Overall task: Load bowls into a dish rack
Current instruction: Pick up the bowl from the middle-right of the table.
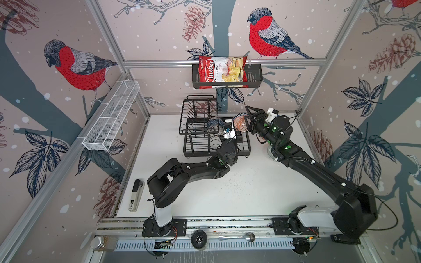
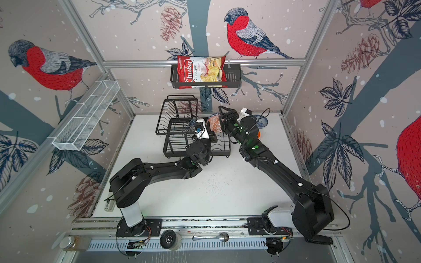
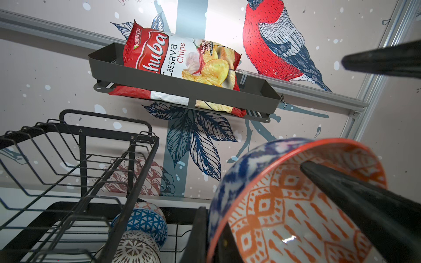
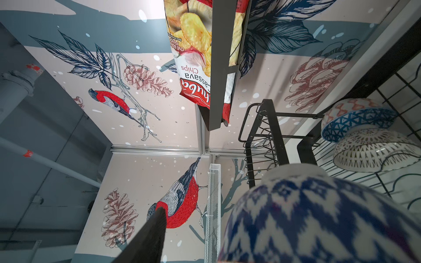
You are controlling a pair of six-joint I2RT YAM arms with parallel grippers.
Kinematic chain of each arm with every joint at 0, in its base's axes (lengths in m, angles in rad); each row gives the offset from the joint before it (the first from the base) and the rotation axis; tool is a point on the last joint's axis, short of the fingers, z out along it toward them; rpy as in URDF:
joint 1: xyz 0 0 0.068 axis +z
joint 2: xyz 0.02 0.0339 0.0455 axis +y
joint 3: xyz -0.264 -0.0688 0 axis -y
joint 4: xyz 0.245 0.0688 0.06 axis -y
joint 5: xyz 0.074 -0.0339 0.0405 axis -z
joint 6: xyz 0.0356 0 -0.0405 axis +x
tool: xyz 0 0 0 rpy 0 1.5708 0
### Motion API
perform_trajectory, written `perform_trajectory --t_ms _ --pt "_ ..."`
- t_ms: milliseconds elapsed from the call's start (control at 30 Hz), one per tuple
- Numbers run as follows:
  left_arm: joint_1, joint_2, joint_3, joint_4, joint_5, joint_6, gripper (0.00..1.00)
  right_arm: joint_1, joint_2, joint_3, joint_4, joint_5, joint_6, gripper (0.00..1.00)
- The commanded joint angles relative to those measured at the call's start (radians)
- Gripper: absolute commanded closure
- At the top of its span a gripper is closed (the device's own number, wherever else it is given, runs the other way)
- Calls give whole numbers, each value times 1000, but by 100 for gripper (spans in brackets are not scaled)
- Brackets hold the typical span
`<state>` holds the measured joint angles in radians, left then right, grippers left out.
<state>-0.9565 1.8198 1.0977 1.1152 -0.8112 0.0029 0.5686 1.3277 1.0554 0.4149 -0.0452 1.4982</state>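
Left gripper (image 3: 251, 185) is clamped on the rim of the red-orange patterned bowl (image 1: 238, 123). 1 finger (image 3: 364, 216) lies inside over the orange diamonds, and the other is outside against the blue-and-white wall. The bowl is up on edge, tilted, over the right end of the dish rack (image 1: 196, 145), and its orange inside shows in both top views. Whether its lower edge touches the rack wires, I can't tell, because the left wrist covers that spot.

Right gripper (image 1: 247, 119) is at the bowl's far side with its jaws spread and not closed on anything. In the right wrist view 1 finger (image 4: 150, 234) stands well clear of the blue-and-white wall, and the other is out of sight there.

In the rack's lower tier, just beside the raised upper basket (image 1: 197, 113), 2 bowls lie on their sides, touching. They are the blue triangle-patterned bowl (image 3: 145, 222) and, nearer the arm bases, the white bowl with dark lattice (image 3: 136, 249).

Behind the right arm in a top view, the white bowl with blue flowers (image 2: 262, 120) sits on the table (image 1: 239, 193). A plain orange bowl (image 2: 259, 134) peeks out just beside it. Up on the back wall, the chips bag (image 1: 222, 70) leans in the black shelf basket (image 1: 254, 78).
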Motion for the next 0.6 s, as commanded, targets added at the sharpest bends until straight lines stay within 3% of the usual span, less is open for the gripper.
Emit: perform_trajectory --t_ms 0,267,567 --pt "-11 3 -7 132 -4 41 100 -2 7 0 59 29 31 43" --pt "-17 5 -35 203 -19 76 100 -4 -2 -5 49 37 38 68" --pt "-22 15 -28 223 -46 108 100 -2 -15 -14 38 39 34 87"
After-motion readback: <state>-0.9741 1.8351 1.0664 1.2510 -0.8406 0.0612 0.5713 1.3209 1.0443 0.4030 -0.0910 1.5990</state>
